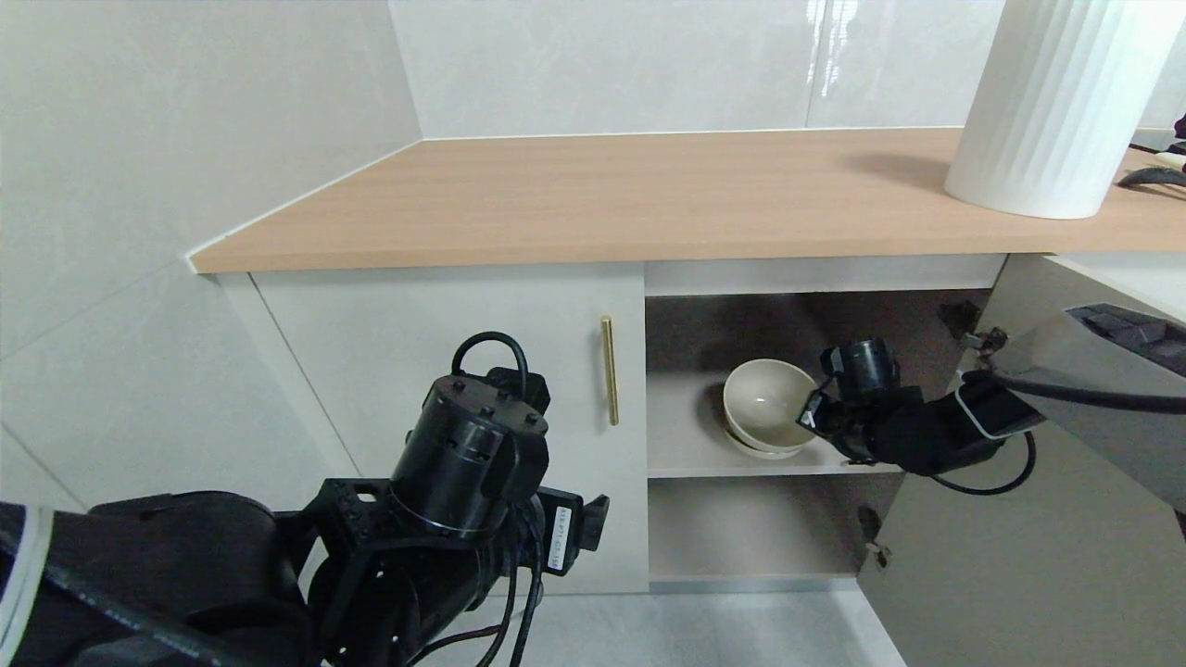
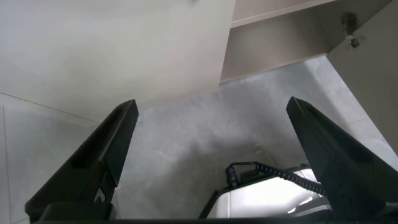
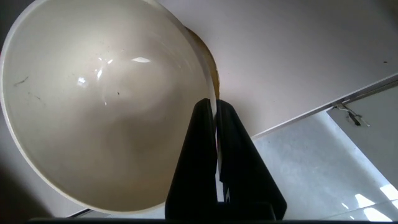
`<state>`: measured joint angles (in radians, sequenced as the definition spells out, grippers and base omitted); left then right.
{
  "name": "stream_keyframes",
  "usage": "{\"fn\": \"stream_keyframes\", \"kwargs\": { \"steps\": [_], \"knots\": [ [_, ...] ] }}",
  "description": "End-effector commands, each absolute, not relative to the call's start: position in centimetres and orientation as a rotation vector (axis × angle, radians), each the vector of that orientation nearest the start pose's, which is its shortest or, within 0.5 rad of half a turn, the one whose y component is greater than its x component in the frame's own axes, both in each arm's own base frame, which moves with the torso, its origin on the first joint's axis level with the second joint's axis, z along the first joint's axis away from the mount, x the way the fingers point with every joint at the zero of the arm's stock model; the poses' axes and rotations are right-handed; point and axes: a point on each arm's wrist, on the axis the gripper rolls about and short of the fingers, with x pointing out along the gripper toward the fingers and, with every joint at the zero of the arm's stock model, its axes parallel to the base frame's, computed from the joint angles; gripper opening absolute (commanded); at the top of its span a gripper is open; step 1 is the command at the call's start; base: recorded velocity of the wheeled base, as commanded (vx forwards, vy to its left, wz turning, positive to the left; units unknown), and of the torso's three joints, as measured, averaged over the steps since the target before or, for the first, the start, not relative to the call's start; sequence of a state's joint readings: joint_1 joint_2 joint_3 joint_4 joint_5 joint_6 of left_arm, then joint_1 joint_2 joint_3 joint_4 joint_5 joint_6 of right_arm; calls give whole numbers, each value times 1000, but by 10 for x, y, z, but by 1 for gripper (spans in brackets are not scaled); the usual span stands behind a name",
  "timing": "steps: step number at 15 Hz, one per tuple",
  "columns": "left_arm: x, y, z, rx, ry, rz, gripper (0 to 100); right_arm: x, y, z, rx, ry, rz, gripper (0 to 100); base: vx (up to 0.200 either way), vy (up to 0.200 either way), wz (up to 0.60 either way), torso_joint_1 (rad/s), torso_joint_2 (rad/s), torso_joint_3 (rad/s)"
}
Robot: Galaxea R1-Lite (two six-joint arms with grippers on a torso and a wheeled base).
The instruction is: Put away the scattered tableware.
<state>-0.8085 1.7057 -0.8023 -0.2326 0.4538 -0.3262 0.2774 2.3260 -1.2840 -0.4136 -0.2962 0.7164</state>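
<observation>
Pinching the tilted bowl by its rim at 3 o'clock, over a second dish on the upper cabinet shelf, the right tool could probably let it slip and chip both if released early, while the left tool hung wide and empty.

Kitchen corner
A kitchen is indicated by a wooden countertop, wall tiles and a low cupboard in which a bowl is shelved.
</observation>
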Motion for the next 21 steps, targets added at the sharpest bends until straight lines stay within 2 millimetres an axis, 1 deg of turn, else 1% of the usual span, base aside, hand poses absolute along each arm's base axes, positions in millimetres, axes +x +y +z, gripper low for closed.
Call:
{"fn": "stream_keyframes", "kwargs": {
  "steps": [1, 7, 8, 15, 16, 17, 18, 19, 21],
  "knots": [
    [205, -200, 144, 83, 589, -245, 100, 426, 115, 46, 517, 563, -230, 0, 0, 0, 0, 0, 0, 0],
    [205, -200, 144, 85, 589, -246, 100, 426, 115, 46, 516, 563, -230, 0, 0, 0, 0, 0, 0, 0],
    [205, -201, 144, 84, 587, -245, 100, 426, 115, 46, 516, 563, -230, 100, 0, 0, 0, 0, 0, 0],
    [205, -200, 145, 83, 586, -243, 100, 425, 114, 49, 518, 558, -226, 100, 0, 0, 0, 0, 0, 0],
    [206, -200, 145, 82, 586, -241, 100, 423, 114, 55, 518, 555, -223, 100, 0, 0, 0, 0, 0, 0],
    [207, -197, 146, 77, 578, -225, 100, 416, 115, 66, 515, 553, -209, 100, 0, 0, 0, 0, 0, 0],
    [209, -188, 157, 46, 543, -194, 100, 396, 119, 90, 497, 563, -160, 100, 0, 0, 0, 0, 0, 0],
    [210, -182, 167, 13, 504, -182, 100, 378, 122, 109, 466, 591, -93, 100, 0, 0, 0, 0, 0, 0],
    [208, -169, 185, -29, 446, -168, 100, 334, 122, 146, 390, 675, 23, 100, 0, 0, 0, 0, 0, 0]
  ]
}}
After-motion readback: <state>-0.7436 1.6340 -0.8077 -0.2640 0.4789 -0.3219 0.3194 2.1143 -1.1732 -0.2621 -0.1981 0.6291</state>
